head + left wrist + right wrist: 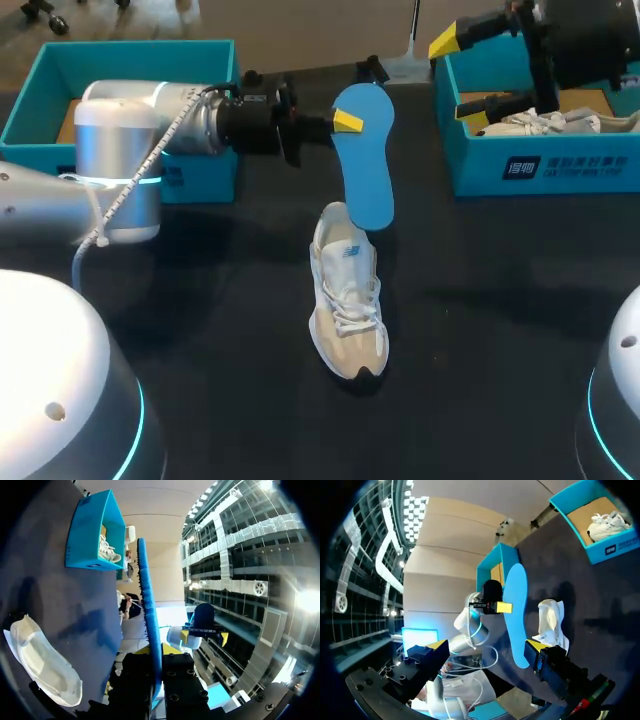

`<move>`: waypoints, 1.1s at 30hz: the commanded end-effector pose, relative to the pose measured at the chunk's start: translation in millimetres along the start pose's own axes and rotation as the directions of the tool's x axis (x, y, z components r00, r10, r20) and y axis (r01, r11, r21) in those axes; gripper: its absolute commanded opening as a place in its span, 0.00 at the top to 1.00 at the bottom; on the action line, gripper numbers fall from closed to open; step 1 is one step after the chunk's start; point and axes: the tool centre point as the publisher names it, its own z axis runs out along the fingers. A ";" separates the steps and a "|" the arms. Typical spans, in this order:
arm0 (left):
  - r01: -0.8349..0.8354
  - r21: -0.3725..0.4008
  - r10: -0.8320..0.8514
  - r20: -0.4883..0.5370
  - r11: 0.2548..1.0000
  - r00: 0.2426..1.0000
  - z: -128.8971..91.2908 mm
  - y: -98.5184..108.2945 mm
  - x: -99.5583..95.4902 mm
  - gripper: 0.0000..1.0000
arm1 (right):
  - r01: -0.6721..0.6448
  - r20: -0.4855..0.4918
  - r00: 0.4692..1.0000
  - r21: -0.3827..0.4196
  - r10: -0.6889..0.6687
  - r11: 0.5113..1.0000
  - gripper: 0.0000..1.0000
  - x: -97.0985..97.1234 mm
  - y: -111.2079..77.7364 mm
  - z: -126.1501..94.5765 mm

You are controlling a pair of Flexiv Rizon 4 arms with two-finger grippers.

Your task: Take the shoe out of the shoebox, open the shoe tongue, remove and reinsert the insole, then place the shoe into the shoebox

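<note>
Counter carries shoe at middle, toe near, heel far. Blue insole out of shoe, hanging over heel, clamped in left pincer. Right pincer gapes empty, far right. Step judged: reinsertion; next, lower insole tip into shoe mouth.

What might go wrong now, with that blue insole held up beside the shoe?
The left gripper pinches the blue insole near one end only, so its long free end may swing or slip. The white shoe stands unheld, with the open right gripper away over the shoebox. Pushing the insole in might shove it.
</note>
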 end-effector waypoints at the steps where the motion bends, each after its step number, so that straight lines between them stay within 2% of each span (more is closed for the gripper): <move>1: 0.000 -0.001 0.000 0.002 1.000 1.000 -1.2 1.1 -0.1 1.00 | 0.023 0.159 0.987 -0.009 -0.021 1.000 0.00 13.5 -4.3 -4.1; 5: 0.000 -0.001 0.000 0.002 1.000 1.000 -1.2 1.1 -0.1 1.00 | 0.030 0.281 0.959 -0.002 -0.029 1.000 0.00 22.6 -3.4 -3.6; 9: 0.000 -0.001 0.000 0.002 1.000 1.000 -1.2 1.1 -0.1 1.00 | 0.029 0.349 0.937 -0.003 -0.026 1.000 0.00 24.2 -2.8 -1.1; 20: 0.000 -0.001 0.000 0.002 1.000 1.000 -1.2 1.1 -0.1 1.00 | 0.045 0.420 0.908 -0.060 -0.016 0.997 0.00 20.4 -4.4 0.4; 21: 0.000 -0.001 0.000 0.002 1.000 1.000 -1.2 1.1 -0.1 1.00 | 0.054 0.466 0.884 -0.056 -0.022 0.997 0.00 21.3 -4.4 0.9; 24: 0.000 -0.001 0.000 0.002 1.000 1.000 -1.2 1.1 -0.1 1.00 | 0.061 0.512 0.858 -0.047 -0.029 0.997 0.00 22.3 -3.1 1.5; 33: 0.000 -0.001 0.000 0.002 1.000 1.000 -1.2 1.1 -0.1 1.00 | 0.107 0.615 0.784 -0.003 -0.083 0.994 0.00 30.3 0.2 5.6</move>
